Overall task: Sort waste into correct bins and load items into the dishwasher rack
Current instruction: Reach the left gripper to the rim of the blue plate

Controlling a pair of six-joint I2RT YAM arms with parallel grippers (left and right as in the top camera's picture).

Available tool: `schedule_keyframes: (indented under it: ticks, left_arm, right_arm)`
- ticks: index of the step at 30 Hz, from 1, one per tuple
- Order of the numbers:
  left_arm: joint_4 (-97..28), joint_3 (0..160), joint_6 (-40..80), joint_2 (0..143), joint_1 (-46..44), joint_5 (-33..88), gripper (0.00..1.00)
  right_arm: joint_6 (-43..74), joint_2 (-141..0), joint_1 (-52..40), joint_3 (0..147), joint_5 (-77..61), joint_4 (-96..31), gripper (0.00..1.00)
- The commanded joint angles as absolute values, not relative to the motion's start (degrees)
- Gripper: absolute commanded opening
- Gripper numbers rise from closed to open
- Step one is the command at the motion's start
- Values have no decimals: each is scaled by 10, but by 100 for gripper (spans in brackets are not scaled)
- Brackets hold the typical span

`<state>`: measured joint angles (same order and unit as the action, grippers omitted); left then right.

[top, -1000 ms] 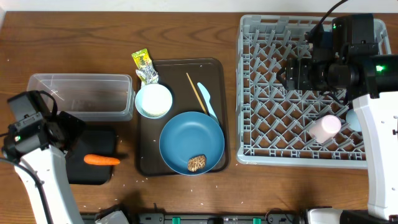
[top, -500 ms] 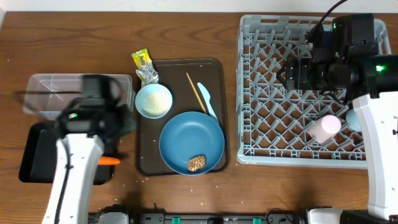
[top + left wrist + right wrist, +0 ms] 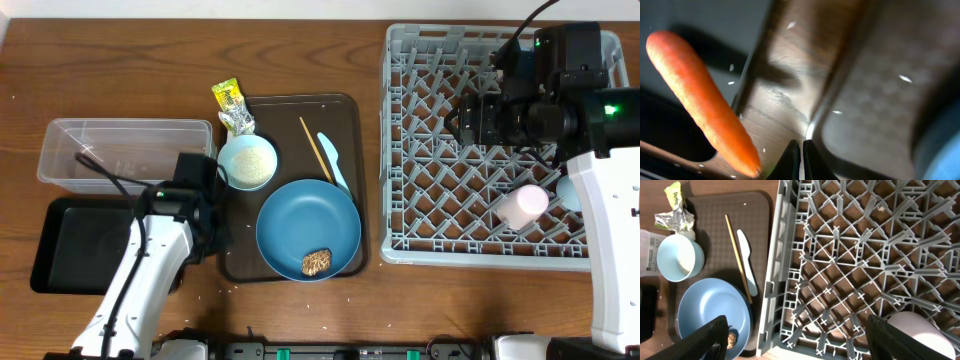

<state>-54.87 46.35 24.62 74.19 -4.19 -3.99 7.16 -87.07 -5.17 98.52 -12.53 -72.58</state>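
The left end effector [image 3: 800, 161] is keeping its fingers pressed together with nothing between them. It is hovering low over the strip of desk [image 3: 780, 100] between the black tray [image 3: 715, 15] and the brown tray [image 3: 875, 115]. The carrot [image 3: 705, 105] is lying just left of the fingertips, its thick end over the black tray and its tip reaching onto the desk strip. Whether it is touching the fingers cannot be told. Rice grains [image 3: 905, 78] are lying scattered on the brown tray and the desk. From overhead, the left arm [image 3: 150, 270] is hiding the carrot, and the clear tub [image 3: 120, 150] is sitting just far of the black tray.

The right end effector [image 3: 797, 330] is hanging with its fingers spread wide and gripping nothing, over the far part of the rack [image 3: 440, 200]. The pink cup [image 3: 524, 204] is lying on its side in the rack's near right part. The light-blue cup [image 3: 568, 192] is sitting just right of it, partly hidden by the arm.

On the brown tray, the plate [image 3: 300, 220] is carrying the food piece [image 3: 317, 262] at its near edge. The bowl [image 3: 247, 162] is standing far left of the plate. The knife [image 3: 333, 160] and a thin stick [image 3: 316, 148] are lying right of the bowl. The wrapper [image 3: 232, 106] is lying on the desk at the brown tray's far left corner.
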Motion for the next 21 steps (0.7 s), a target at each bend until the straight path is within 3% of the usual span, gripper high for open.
schedule_keyframes:
  ticks: [1, 9, 19, 21]
  left_arm:
    - [-527, 428, 287, 744, -14, -83, 6]
    - [-482, 414, 286, 743, 56, -176, 6]
    - [-529, 495, 260, 722, 70, -126, 6]
    - [-531, 498, 260, 713, 70, -68, 6]
  right_arm:
    - [66, -873, -57, 984, -122, -726, 81]
    - [66, -873, -57, 984, -122, -721, 82]
    - [66, -873, -57, 984, -122, -722, 82]
    - [66, -873, -57, 984, -122, -722, 82]
